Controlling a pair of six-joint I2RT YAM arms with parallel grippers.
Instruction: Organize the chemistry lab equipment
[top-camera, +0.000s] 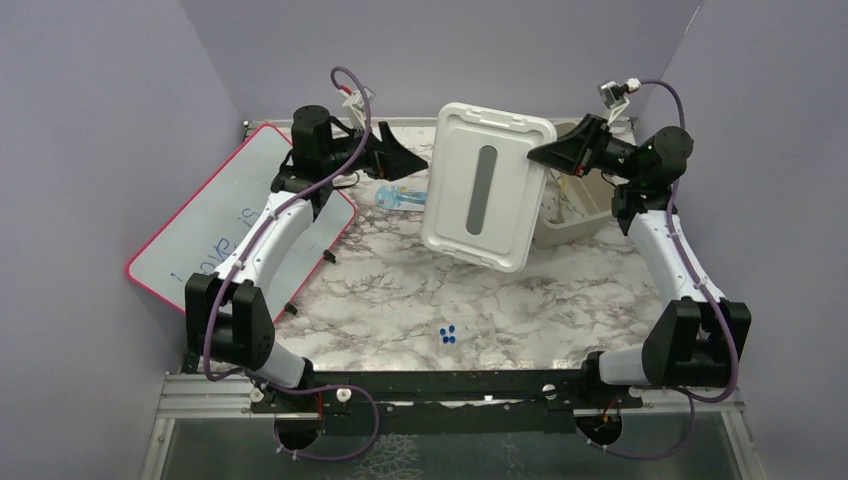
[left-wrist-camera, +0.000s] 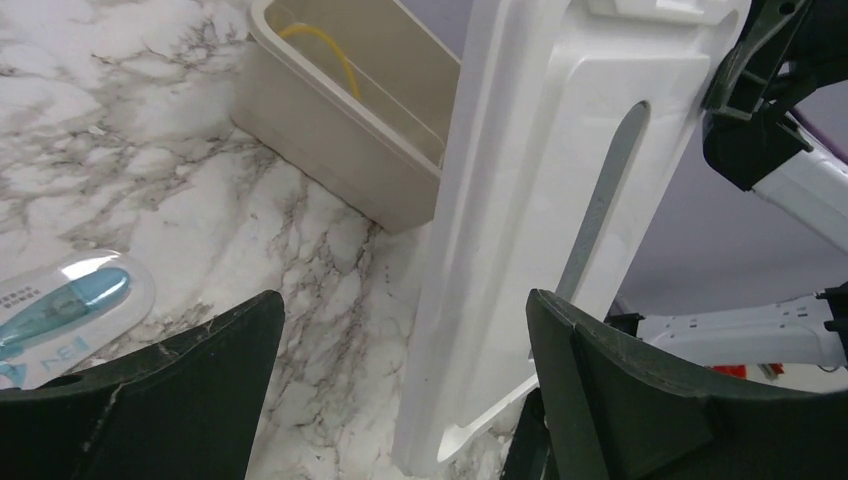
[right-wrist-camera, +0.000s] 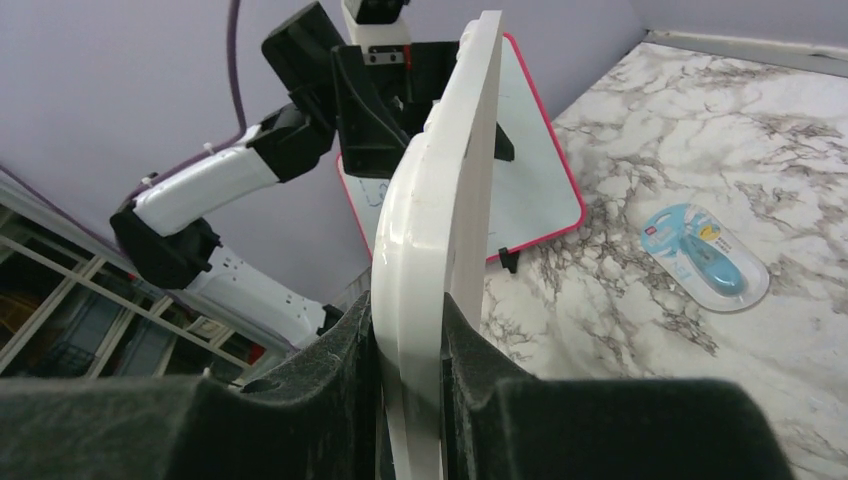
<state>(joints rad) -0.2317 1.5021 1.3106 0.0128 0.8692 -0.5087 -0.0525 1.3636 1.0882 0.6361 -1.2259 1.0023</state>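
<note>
Lid (top-camera: 487, 185) of white plastic, long grey slot down its middle, held up off the marble table (top-camera: 400, 300) at centre frame in the overhead view, tilted, one corner low toward the marble. Right gripper (top-camera: 538, 155) at the lid's upper right edge; its wrist view has the lid edge-on, rim pinched between the two padded fingers (right-wrist-camera: 320, 370), one on each face. Left gripper (top-camera: 418, 160) at the lid's upper left edge; in its wrist view the jaws are spread wide, the lid's edge standing in the gap and nearer the finger at frame right; whether that finger touches it cannot be told. Beige bin (top-camera: 580, 215) right of centre, open-topped, partly covered by the lid in the overhead view. Amber tubing (left-wrist-camera: 322, 48) in a loop inside the bin, against its far wall, upper left of the left wrist view; other thin, light pieces can be made out in there. Blister pack (top-camera: 400, 197) with a light blue item lies flat on the marble just left of the lid, below the left gripper. Whiteboard (top-camera: 240, 215) with pink border at frame left, slanted, handwriting on it, the left arm reaching over its right side. Cluster of small blue pieces (top-camera: 447, 335) at lower centre of the table, well apart from everything else
</note>
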